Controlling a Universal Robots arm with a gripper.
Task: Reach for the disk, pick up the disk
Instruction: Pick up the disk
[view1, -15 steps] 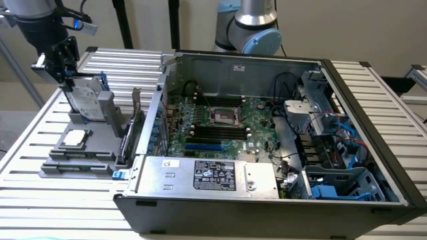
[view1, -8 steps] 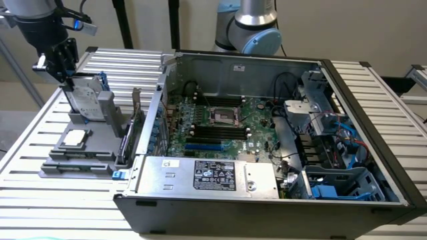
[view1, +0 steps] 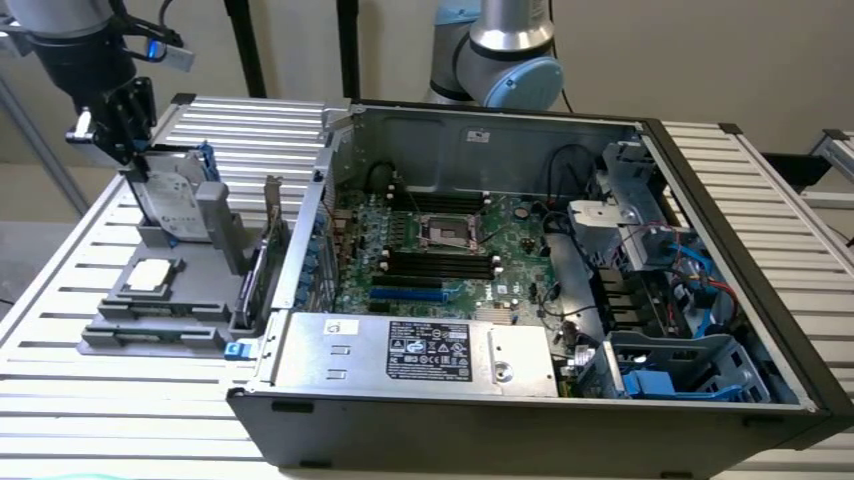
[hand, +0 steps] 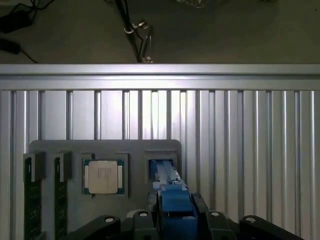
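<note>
We judge the reach done & the grasp made, w/ the lift not yet showing. The flat, rectangular silver-grey disk (view1: 171, 195) w/ white label & blue plastic carrier frame stands on edge in a slot of the grey moulded plastic holder (view1: 160, 300). That holder sits on the slatted aluminium worktop (view1: 80, 400), at the exterior view's left of the open black desktop PC case (view1: 534, 420). As far as we can tell, the disk's lower edge is down in the slot, so the pick-up proper is what's left.

The black gripper (view1: 134, 148) is right on the disk's top edge. In the wrist view we see the blue frame (hand: 167, 175) running down into the slot. The gripper (hand: 175, 216) straddles it, w/ one of the dark fingers (hand: 202, 212) tight against each side. They look pressed onto the frame, pinching it, w/ no gap we can make out.

Pose: the arm comes in from above at the exterior view's left, wrist approx. vertical, tool pointing straight down at the holder. The small square silver chip (hand: 103, 176) lies untouched in its own recess just beside the disk's slot.
</note>
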